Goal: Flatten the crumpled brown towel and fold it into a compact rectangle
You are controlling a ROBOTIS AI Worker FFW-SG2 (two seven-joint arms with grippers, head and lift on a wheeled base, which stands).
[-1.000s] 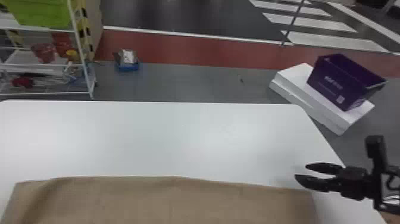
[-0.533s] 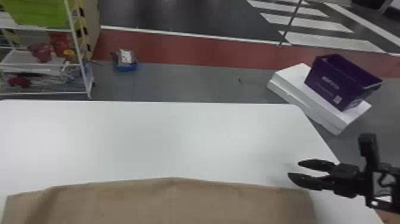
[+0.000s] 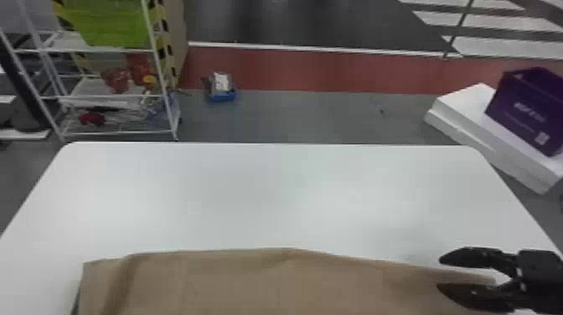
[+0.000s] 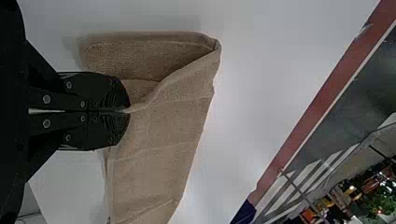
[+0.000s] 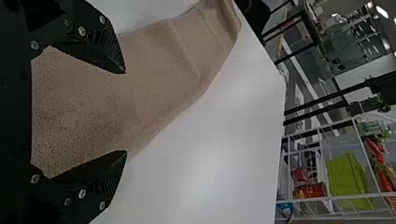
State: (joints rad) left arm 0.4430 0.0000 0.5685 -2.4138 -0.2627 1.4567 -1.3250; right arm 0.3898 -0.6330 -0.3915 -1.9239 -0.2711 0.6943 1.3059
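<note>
In the head view my right gripper [image 3: 442,272] stands open at the right end of the brown towel [image 3: 234,280], which lies spread across the table's near side. A soft crease runs near the towel's left end. The right wrist view has the towel [image 5: 149,74] between and beyond the parted fingers of my right gripper [image 5: 125,112]. My left gripper [image 4: 129,112] is shut on an edge of the towel [image 4: 159,130] in the left wrist view; a flap folds over beside its fingertips.
The white table [image 3: 268,197] extends beyond the towel's far edge. On the floor past it stand a wire shelf [image 3: 113,96], a small blue container [image 3: 222,90] and a purple box [image 3: 528,109] on white slabs [image 3: 460,113].
The head view has swung left, bringing in the table's far left corner. Against the table, my right gripper has moved left and nearer, farther over the towel's right end.
</note>
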